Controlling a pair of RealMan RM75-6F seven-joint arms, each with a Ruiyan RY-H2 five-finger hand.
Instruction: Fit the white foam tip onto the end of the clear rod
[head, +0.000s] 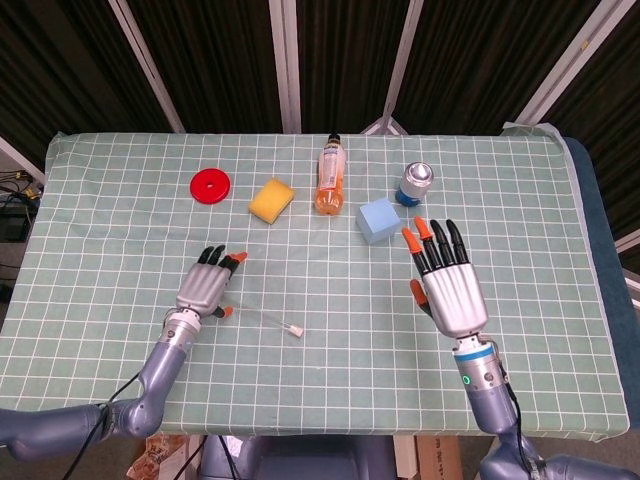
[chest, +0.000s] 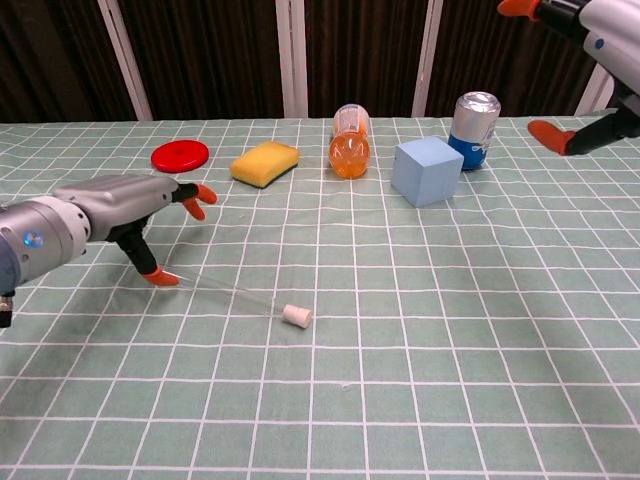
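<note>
Chest view — can (chest: 474, 129), label unreadable

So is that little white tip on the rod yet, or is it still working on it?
It looks done: the white foam tip sits on the end of the clear rod, which lies on the table. The left hand is open beside it, the right hand is open. Nothing visible is left.

A table (head: 120, 240) under a green checked cloth carries everything. Left of the orange bottle (head: 331, 177) lie a yellow sponge (head: 271, 199) and, farther left, a red disc (head: 211, 185); right of it sit a blue cube (head: 378, 219) and a can (head: 413, 184). Well in front of the bottle lies the clear rod (head: 262, 320), foam tip (head: 295, 330) on its end.
</note>
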